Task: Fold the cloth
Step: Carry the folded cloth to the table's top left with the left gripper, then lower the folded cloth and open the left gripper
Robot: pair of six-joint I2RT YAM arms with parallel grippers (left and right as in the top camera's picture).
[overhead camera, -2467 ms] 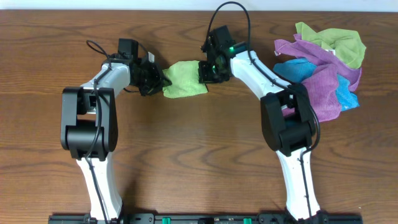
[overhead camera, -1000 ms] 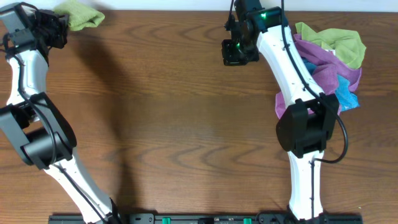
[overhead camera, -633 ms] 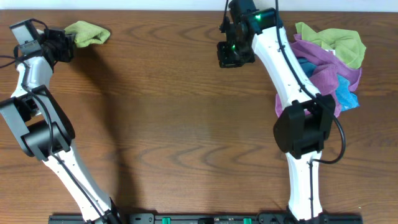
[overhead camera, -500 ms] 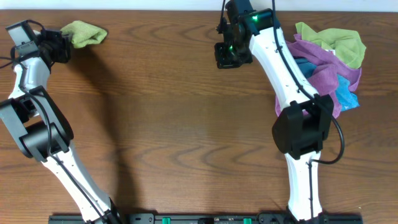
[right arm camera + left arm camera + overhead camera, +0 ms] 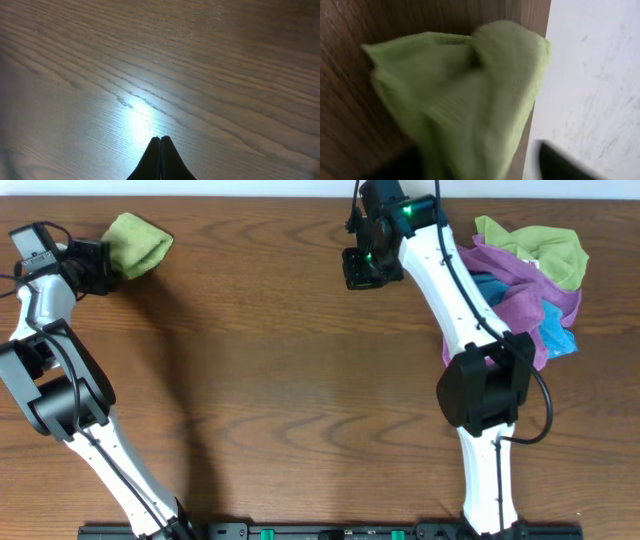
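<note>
L arm stretched to far-left corner of table [image 5: 300, 380], left claw [image 5: 104, 265] spread wide. Cloth [image 5: 140, 242] bunched in a lump just past its fingertips, by the far edge; contact unclear, wrist view blurred. R arm reaches far-centre, right claw [image 5: 160, 150] pressed together above the wood, well apart from cloth.

The cloth [image 5: 139, 244] is a lime-green, fuzzy towel, bunched into a loose lump with soft folds (its outline is blurred in the left wrist view). It is at the far left corner of the table [image 5: 300, 380], close to the back edge.
</note>
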